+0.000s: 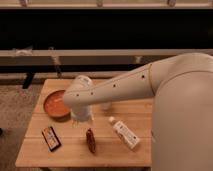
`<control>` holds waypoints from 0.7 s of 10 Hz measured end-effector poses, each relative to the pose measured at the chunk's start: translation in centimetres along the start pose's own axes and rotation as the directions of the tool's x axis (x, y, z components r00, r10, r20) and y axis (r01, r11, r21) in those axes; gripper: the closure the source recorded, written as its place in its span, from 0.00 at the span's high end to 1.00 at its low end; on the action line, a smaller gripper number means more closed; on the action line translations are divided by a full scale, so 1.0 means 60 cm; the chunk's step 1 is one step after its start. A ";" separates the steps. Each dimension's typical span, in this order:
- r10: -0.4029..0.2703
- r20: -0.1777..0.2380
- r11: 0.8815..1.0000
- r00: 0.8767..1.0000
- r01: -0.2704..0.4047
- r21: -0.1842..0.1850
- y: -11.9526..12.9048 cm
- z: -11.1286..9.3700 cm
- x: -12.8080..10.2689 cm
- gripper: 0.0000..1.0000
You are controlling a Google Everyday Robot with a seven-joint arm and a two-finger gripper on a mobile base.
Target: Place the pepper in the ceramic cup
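The pepper (90, 140), dark red-brown and slender, lies on the wooden table (125, 159) near its front edge. My gripper (82, 118) hangs from the white arm just above and behind the pepper, a short way to its left, apart from it. The ceramic cup (106, 105) is mostly hidden behind my forearm; only a pale lower part shows to the right of the gripper.
An orange bowl (54, 104) stands at the table's left, close to the gripper. A flat dark packet with orange print (50, 138) lies at the front left. A white labelled bottle (125, 134) lies on its side to the right of the pepper.
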 end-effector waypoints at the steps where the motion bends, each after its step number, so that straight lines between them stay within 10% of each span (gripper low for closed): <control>1: -0.004 -0.011 1.000 1.000 0.004 0.000 0.000 0.017 0.008 0.65; 7: -0.004 -0.085 1.000 0.996 0.004 0.001 -0.020 0.096 0.019 0.65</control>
